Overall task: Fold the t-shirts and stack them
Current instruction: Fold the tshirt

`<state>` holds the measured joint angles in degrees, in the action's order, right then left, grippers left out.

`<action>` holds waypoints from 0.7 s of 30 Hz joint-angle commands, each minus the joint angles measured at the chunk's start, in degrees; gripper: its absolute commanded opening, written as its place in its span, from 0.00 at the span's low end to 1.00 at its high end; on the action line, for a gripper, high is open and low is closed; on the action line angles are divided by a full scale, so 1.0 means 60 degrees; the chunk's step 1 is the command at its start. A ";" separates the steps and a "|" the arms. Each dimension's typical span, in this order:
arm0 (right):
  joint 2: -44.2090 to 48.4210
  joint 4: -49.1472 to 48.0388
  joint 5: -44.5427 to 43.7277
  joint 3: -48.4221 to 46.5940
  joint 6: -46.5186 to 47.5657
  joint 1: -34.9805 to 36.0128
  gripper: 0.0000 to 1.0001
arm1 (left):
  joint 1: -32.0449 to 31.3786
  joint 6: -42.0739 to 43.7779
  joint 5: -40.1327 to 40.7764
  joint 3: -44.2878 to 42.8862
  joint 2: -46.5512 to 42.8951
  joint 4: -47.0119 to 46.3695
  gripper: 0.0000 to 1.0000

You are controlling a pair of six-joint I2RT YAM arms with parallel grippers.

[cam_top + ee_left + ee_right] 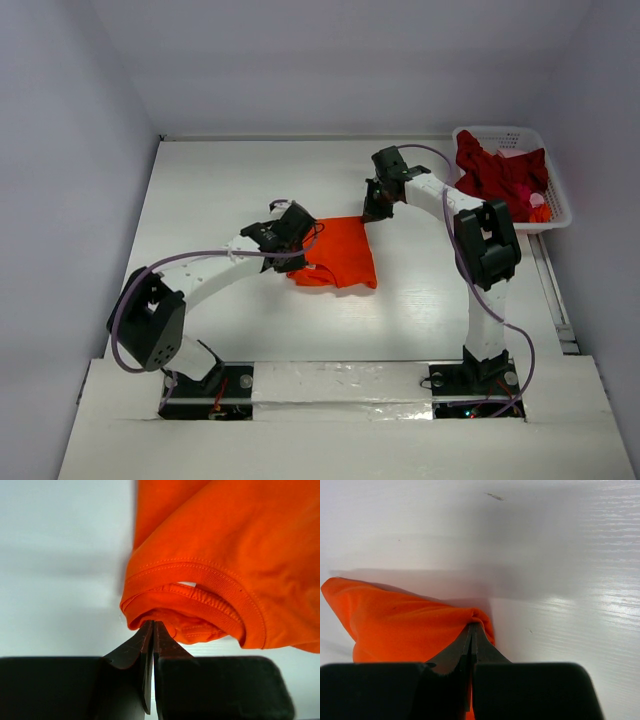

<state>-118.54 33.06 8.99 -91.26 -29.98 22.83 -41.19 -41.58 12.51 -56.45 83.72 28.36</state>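
Observation:
The bright orange t-shirt [340,252] lies bunched in the middle of the table. My left gripper [293,255] is shut on its edge near the collar [200,587]; its fingertips [152,625] pinch the cloth. My right gripper [372,213] is shut on the shirt's far right corner [420,625], the cloth puckered at the tips [472,626]. Dark crimson t-shirts [495,175] lie heaped in the white lattice basket [556,212] at the back right.
The basket stands at the table's far right edge, close behind my right arm's elbow [487,240]. White walls enclose the table on the left, back and right. Bare white tabletop [215,190] lies left of the shirt.

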 commanded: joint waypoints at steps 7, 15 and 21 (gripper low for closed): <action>0.0523 -0.0002 -0.0049 -0.0214 0.0074 -0.0055 0.00 | -0.0035 0.0163 0.0332 -0.0817 0.0810 -0.0317 0.00; 0.0538 0.0071 -0.0107 -0.0302 0.0103 -0.0055 0.00 | -0.0035 0.0032 -0.0064 -0.0248 0.0813 -0.0405 0.00; 0.0494 -0.0002 -0.0049 -0.0287 0.0074 -0.0055 0.00 | -0.0224 -0.0086 -0.0386 0.0675 0.0021 -0.0157 0.00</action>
<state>-118.54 33.08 8.97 -91.26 -29.98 22.83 -41.78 -41.41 11.33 -54.85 87.35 25.78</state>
